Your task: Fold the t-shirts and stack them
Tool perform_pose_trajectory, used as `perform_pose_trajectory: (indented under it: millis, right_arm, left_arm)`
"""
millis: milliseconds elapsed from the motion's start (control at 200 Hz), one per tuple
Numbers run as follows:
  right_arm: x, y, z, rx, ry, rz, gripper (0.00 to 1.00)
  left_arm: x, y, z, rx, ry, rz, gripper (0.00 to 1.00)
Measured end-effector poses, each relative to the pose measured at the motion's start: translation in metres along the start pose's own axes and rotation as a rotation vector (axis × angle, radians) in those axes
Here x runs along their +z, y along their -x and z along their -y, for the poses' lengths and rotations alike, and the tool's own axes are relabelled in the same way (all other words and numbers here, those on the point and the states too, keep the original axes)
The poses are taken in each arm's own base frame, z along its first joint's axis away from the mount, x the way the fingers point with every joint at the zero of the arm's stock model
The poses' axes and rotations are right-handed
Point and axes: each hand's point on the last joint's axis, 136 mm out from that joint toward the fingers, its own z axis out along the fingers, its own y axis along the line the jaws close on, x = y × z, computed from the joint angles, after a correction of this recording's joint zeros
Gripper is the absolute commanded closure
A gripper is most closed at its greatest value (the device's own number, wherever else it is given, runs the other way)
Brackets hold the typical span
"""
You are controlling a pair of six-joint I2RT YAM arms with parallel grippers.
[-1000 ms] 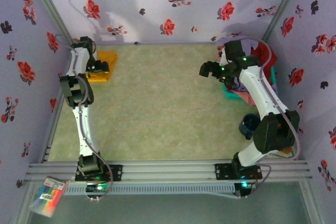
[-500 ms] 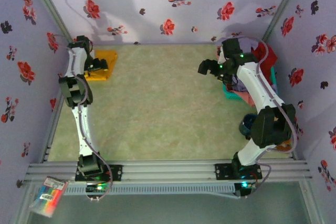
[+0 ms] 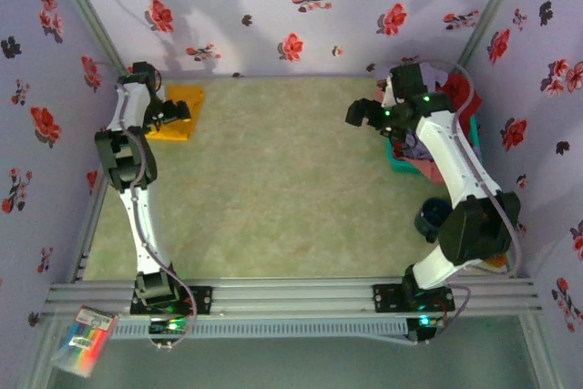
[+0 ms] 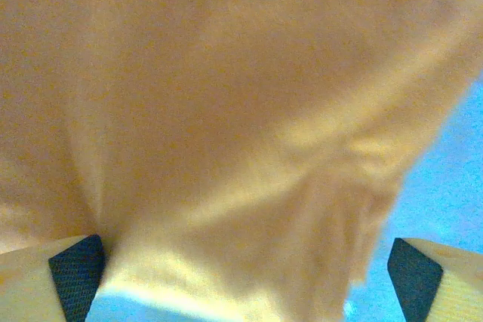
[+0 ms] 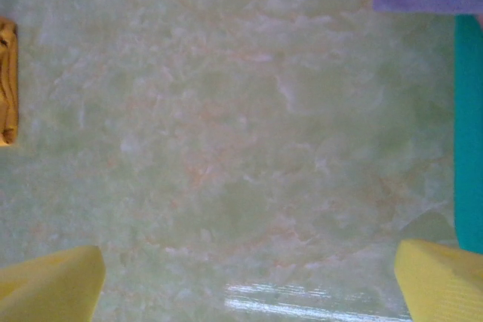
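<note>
A large orange-yellow cloth t-shirt (image 3: 189,97), folded into a soft, slightly rumpled square, lies directly beneath the left gripper (image 3: 173,114). Its jaws are spread wide, straddling the cloth and gripping nothing. This is probably the base of the stack. The right gripper (image 3: 364,116), equally wide and empty, hovers over bare green table (image 3: 273,189), beside a teal plastic basket (image 3: 396,159), likely poised to fetch another shirt.

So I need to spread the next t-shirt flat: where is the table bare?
The table is bare across its middle, from the orange-yellow t-shirt at far left to the teal basket, down to the near edge. Crowded: the far-left corner under the left gripper, and the right edge around the basket.
</note>
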Motion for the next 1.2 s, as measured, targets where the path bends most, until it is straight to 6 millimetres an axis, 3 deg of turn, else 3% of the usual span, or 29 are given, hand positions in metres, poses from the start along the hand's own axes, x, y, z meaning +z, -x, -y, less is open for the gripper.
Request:
perform_pose_trajectory:
  millis: [90, 240, 345, 420, 510, 635, 940, 1060, 1200]
  right_arm:
    - [-0.017, 0.004, 0.0, -0.016, -0.001, 0.075, 0.01]
    - [-0.041, 0.004, 0.009, -0.053, -0.016, 0.255, 0.01]
    - [-0.043, -0.007, 0.029, -0.098, -0.052, 0.389, 0.01]
    - [-0.036, -0.019, 0.052, -0.142, -0.112, 0.458, 0.01]
    - [-0.026, -0.033, 0.083, -0.182, -0.218, 0.52, 0.01]
    - [-0.021, -0.037, 0.119, -0.215, -0.366, 0.596, 0.01]
    - [-0.014, -0.026, 0.173, -0.193, -0.551, 0.731, 0.01]
    - [-0.002, -0.029, 0.189, -0.187, -0.571, 0.748, 0.01]
    - [0.005, -0.024, 0.199, -0.174, -0.559, 0.772, 0.01]
  left_arm:
    - [-0.035, -0.012, 0.007, 0.002, -0.018, 0.054, 0.01]
    - [-0.111, -0.04, 0.02, 0.014, -0.081, 0.267, 0.01]
    - [-0.135, -0.066, 0.03, 0.056, -0.132, 0.444, 0.01]
    - [-0.131, -0.091, 0.034, 0.105, -0.159, 0.541, 0.0]
    - [-0.111, -0.126, 0.033, 0.165, -0.168, 0.6, 0.01]
    - [-0.092, -0.153, 0.025, 0.237, -0.144, 0.642, 0.01]
    - [-0.098, -0.137, 0.021, 0.288, -0.101, 0.814, 0.01]
    - [-0.083, -0.135, 0.012, 0.285, -0.054, 0.857, 0.01]
    - [-0.05, -0.152, -0.005, 0.268, -0.006, 0.859, 0.0]
